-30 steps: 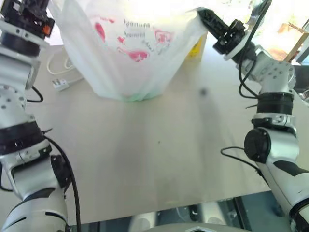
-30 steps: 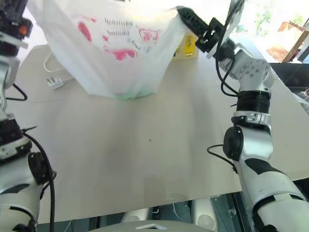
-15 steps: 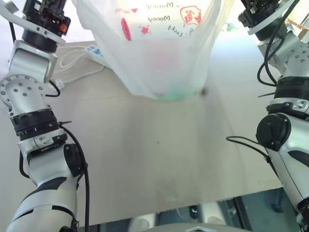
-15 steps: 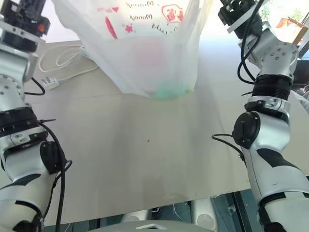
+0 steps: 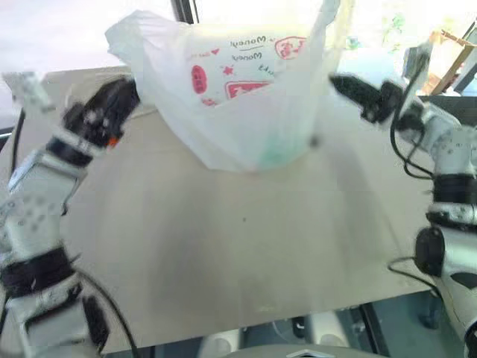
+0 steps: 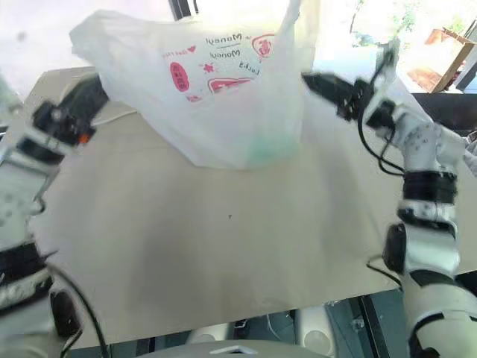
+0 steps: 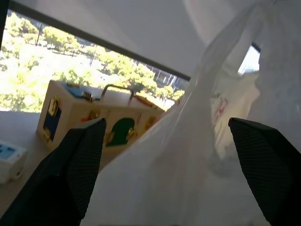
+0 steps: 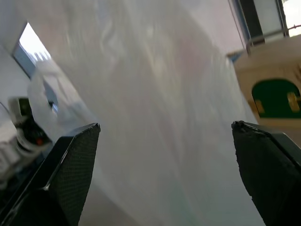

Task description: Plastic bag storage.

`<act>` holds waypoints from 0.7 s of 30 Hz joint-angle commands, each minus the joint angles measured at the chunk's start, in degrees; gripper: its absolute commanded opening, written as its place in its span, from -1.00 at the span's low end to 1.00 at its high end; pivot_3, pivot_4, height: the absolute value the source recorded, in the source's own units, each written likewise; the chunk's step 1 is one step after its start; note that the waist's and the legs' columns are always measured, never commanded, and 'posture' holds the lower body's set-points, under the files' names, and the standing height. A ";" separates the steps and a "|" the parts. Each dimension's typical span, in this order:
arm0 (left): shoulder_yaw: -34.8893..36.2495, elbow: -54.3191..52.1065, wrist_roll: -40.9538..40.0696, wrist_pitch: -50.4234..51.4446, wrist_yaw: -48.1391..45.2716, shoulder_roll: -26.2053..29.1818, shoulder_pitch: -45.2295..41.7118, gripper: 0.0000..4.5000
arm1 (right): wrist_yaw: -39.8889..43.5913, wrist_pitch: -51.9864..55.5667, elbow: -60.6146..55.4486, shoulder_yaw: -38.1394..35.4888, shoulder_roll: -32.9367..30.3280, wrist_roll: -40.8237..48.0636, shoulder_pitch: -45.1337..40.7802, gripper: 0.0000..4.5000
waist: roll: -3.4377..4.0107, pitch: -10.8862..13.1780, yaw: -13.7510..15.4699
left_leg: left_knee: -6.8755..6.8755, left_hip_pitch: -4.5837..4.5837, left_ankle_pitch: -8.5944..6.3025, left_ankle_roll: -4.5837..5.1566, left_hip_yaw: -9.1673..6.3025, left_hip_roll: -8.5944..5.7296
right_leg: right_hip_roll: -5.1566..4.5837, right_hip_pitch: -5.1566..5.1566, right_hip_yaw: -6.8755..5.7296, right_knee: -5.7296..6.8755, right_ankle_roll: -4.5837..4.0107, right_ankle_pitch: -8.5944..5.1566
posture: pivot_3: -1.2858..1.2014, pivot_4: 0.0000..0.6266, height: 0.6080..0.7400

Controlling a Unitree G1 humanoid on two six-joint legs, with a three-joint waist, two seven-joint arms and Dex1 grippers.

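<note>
The plastic bag (image 5: 246, 97) sat at the far middle of the bench (image 5: 223, 253), its bottom resting on the surface and its upper part puffed up, one handle loop rising at its far right. A green shape showed faintly through the film near its base. The left gripper (image 5: 112, 104) stood just at the bag's left flank and the right gripper (image 5: 350, 88) just at its right flank; both pairs of jaws were spread wide, with film lying between them in the wrist views but nothing pinched.

By the look of it, the bag had been set down and let go, so the step in hand was probably a regrip for gathering or flattening it. The next move would call for each gripper to find a fresh hold on loose film, likely near the rim or handles, without dragging the bag.

The near half of the bench was bare, giving plenty of room to pull the bag closer. Far behind it stood a wooden box (image 7: 89, 117) with latches, near enough to crowd any push away from the robot. The bench's right edge ran close under the right arm.
</note>
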 commanded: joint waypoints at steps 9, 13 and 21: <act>-2.52 -19.55 20.65 -9.96 -2.07 -12.03 41.87 1.00 | -4.67 -17.58 -7.72 8.18 -2.86 -17.61 24.56 0.97 | 0.00 -0.02 0.75 | 0.04 1.14 -0.17 0.28 0.38 0.11 | -0.09 0.88 0.23 -0.02 -0.28 -0.15 | 0.03 -0.52 1.00; -7.60 -19.01 32.21 -19.66 -0.06 -17.48 45.74 1.00 | -1.83 -26.88 -9.51 7.98 -3.44 -19.88 31.84 0.97 | -0.16 -0.18 1.59 | 0.12 1.31 -0.18 0.27 0.51 0.14 | -0.18 1.16 0.15 -0.06 -0.27 -0.14 | 0.03 -0.52 1.00; -11.31 -17.71 43.14 -29.28 0.76 -19.22 47.90 1.00 | 1.11 -40.35 -6.12 3.48 -3.88 -19.38 37.27 0.97 | -0.34 -0.29 2.30 | 0.09 1.60 -0.22 0.37 0.60 0.29 | -0.14 1.48 0.12 -0.14 -0.28 -0.16 | 0.03 -0.52 1.00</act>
